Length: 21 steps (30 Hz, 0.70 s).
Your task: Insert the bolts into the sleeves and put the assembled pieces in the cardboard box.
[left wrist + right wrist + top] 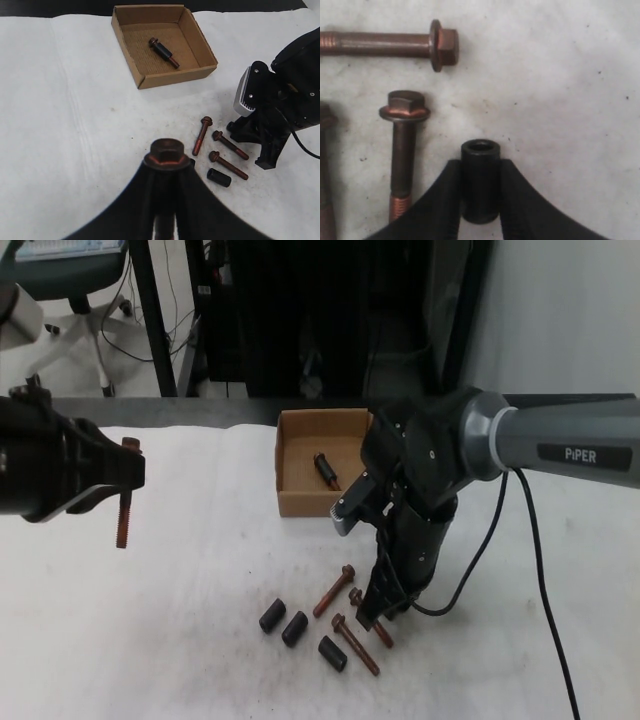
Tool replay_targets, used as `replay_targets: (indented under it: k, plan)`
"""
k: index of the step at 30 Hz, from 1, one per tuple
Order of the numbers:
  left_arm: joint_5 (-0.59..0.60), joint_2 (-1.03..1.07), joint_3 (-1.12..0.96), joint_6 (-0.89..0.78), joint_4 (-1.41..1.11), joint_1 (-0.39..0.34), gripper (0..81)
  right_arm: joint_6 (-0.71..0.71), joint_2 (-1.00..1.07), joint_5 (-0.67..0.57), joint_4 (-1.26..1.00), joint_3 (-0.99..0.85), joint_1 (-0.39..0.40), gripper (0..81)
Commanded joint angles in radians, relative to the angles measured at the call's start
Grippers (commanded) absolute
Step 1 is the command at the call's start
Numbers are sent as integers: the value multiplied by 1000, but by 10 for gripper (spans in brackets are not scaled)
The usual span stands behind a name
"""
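White-covered bench (200,570) with cardboard box (310,503), loose bolts (333,591), sleeves (272,615)

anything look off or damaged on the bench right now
Nothing looks wrong. One assembled piece lies flat in the cardboard box. The loose bolts and sleeves lie scattered but intact on the white cover, which is only smudged dark around them.

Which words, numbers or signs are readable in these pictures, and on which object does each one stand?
White lettering on the right arm's grey link: a maker's mark, not quoted here.
Light sheet in the room behind: too blurred to read.
Cardboard box, bolts, sleeves: no print seen.
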Motion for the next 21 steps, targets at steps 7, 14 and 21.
replay_targets:
  k: [7, 14, 21]
  plan:
    - [1, -12, 0, 0, -12, 1, 3, 80, -31, -92, -17, -5, -12, 6]
    - [187, -62, 0, -88, -326, 1, 3, 226, -261, -417, -59, -9, -92, 6]
    - [307, -30, 0, -441, -1012, -2, 3, 325, -491, -944, -340, 87, -153, 6]
